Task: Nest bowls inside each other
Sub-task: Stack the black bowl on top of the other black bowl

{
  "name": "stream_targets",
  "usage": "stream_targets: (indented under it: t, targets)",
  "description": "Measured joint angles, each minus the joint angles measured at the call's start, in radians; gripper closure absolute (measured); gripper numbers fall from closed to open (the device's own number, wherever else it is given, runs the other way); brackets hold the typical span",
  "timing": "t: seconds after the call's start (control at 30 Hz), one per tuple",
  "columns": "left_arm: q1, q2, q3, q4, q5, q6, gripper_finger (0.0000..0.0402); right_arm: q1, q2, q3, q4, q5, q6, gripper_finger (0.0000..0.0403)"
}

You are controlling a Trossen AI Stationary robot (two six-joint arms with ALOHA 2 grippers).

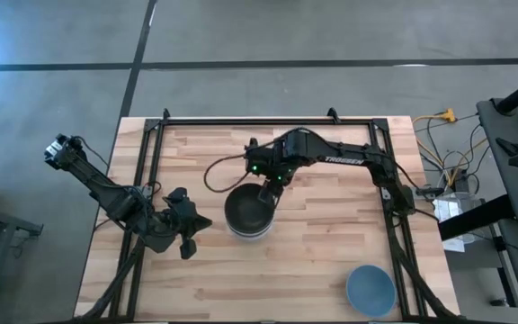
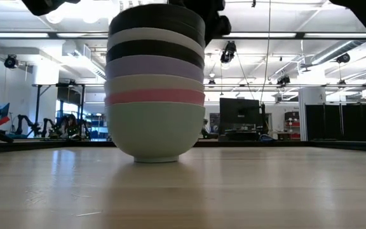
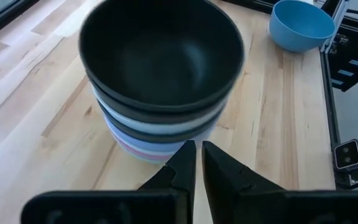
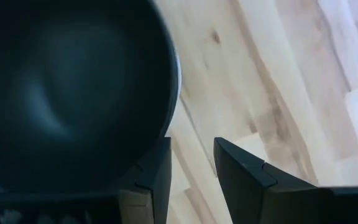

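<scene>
A stack of nested bowls (image 1: pixel 248 212) stands on its mint green bottom bowl (image 2: pixel 154 130) at the table's middle. Above the mint green bowl sit pink, cream, lavender, black, white and two more black bowls, and the top black bowl (image 3: pixel 160 53) shows its hollow. A blue bowl (image 1: pixel 370 290) stands alone near the table's near right corner. My right gripper (image 4: pixel 191 158) is slightly open at the far right side of the top bowl's rim (image 4: pixel 174 87), with both fingers outside the bowl. My left gripper (image 3: pixel 197 155) is shut and waits to the left of the stack (image 3: pixel 157 134), apart from it. My right gripper has one finger (image 4: pixel 157 165) right beside the outer wall of the top black bowl, just below its rim. I cannot tell whether the finger touches the bowl. The other finger stands free over the bare table.
The wooden table (image 1: pixel 313 261) has a dark frame rail (image 1: pixel 268 120) along its far edge and rails down both sides. The blue bowl (image 3: pixel 300 25) sits close to the right rail. Bare wood lies between the stack and the blue bowl. Cables lie beyond the table's right edge.
</scene>
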State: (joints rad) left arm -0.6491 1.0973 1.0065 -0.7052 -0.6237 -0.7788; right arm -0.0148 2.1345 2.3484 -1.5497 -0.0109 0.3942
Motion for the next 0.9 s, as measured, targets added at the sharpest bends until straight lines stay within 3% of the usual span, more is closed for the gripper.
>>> stream_targets:
  t: [0.9]
  targets:
    - [0.001, 0.000, 0.000, 0.001, -0.002, -0.002, 0.0389, 0.177, -0.001, 0.000, -0.021, 0.012, 0.178, 0.0287]
